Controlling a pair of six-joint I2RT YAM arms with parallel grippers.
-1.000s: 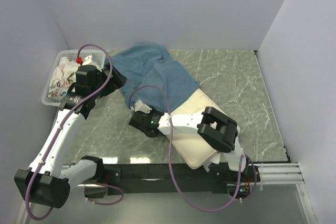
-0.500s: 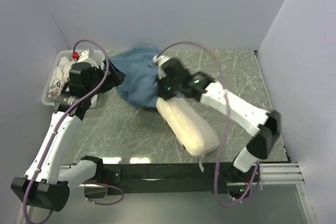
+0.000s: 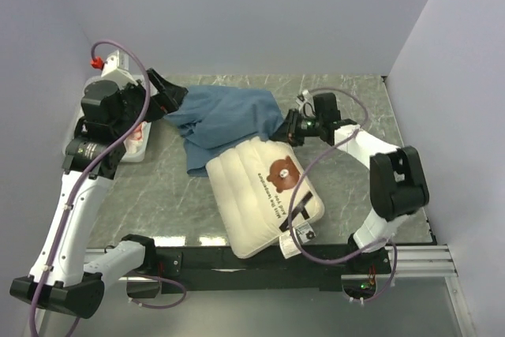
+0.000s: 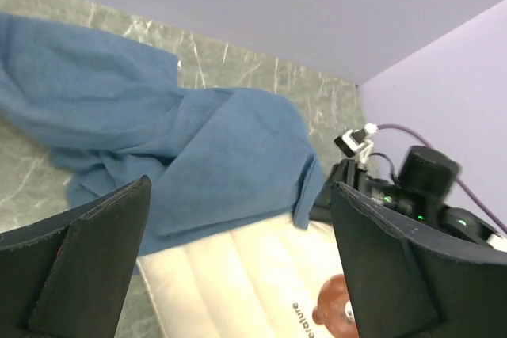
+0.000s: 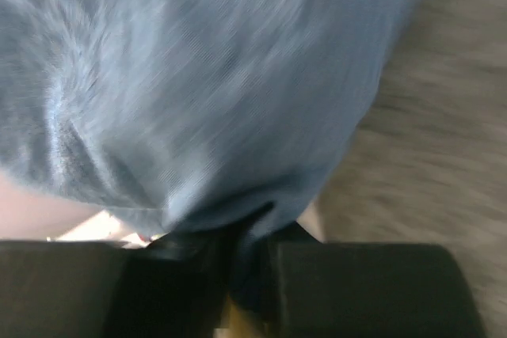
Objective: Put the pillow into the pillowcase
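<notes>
The pillow (image 3: 260, 195) lies flat on the table (image 3: 355, 116) near the middle of its front half, bear side up, with the brown bear and the black lettering towards its right end. It sits at a slant, and its near corner reaches the table's front edge. It is outside the pillowcase (image 3: 225, 116), which is spread in wrinkles just behind it. In the left wrist view the blue cloth (image 4: 198, 148) runs along the pillow's (image 4: 238, 282) far edge and laps slightly over it; a loose flap also hangs down beside the pillow's far left corner.

The right gripper (image 3: 286, 130) is moving, raised above the table, at the pillowcase's right corner, just behind the far right edge of the pillow. Its own camera shows the dark fingers (image 5: 364, 290) closed together with a fold of the blue cloth (image 5: 206, 100) pinched between them. That view is blurred. A purple cable (image 3: 304, 195) from the right arm loops across the pillow's right end.

The left gripper (image 3: 170, 100) hovers at the pillowcase's far left end with its jaws spread wide and nothing between them; in its wrist view the two fingers (image 4: 87, 267) frame the cloth and pillow without touching either.

A white basket (image 3: 130, 152) stands at the table's left edge, mostly hidden behind the left arm.
</notes>
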